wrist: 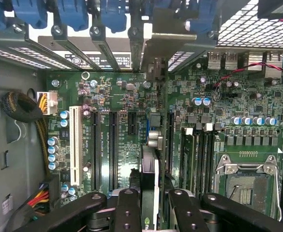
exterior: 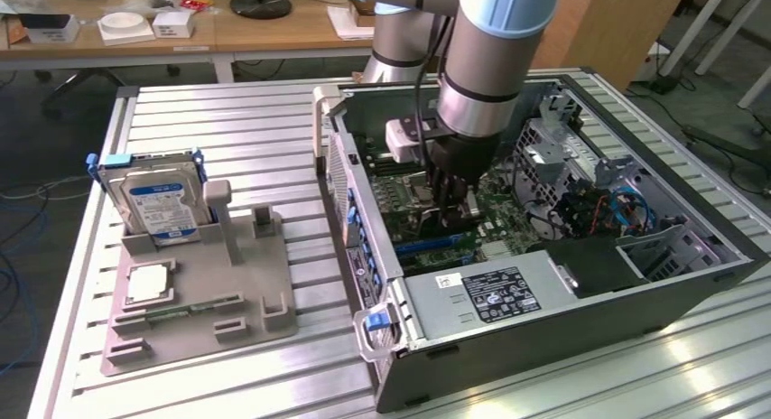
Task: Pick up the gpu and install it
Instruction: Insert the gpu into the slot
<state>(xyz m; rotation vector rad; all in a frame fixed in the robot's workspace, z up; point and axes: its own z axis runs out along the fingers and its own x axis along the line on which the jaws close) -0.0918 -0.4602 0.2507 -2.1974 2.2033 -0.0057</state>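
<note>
We saw bright, even room light; glare streaked table (exterior: 705,351) well apart from gripper (exterior: 453,207); motherboard (wrist: 126,96) beneath gripper lay dimmer, shaded.

Universal Robots arm (exterior: 482,67): silver-grey cylindrical links, pale blue joint caps, a black band near the wrist, and a black cable (exterior: 418,85) along its side. Whitish camera block (exterior: 404,137) at the wrist. Hand (exterior: 452,198): black, with jointed linkage fingers (wrist: 126,212) studded with round pivot screws.

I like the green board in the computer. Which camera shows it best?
The wrist view: the green board lies spread out, slots and socket plain. In the exterior view the gripper covers part of it.
</note>
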